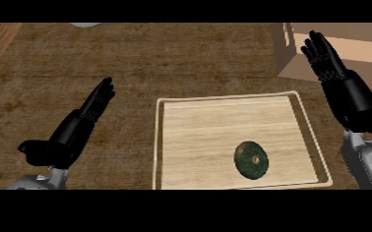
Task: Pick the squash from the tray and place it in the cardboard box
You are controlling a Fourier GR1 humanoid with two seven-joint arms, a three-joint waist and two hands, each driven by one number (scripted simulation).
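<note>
While the dark brown wooden counter [145,64] held the pale wooden tray [218,128], the tan cardboard box [305,54] sat beyond its far right corner. Both black hands, left hand [80,123] and right hand [330,64], were released, fingers straight, holding nothing. With the round dark green squash [251,159] ungrasped on the tray's near right part, the pick seemingly hadn't begun; next, the right hand should probably reach down to it.

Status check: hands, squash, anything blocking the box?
Left hand open, holding nothing. Right hand open, near cardboard box. Squash lying on tray, untouched. Nothing in the way.

The wooden counter [181,59] bears a tray [231,101] and a cardboard box [294,59] (far right corner).
</note>
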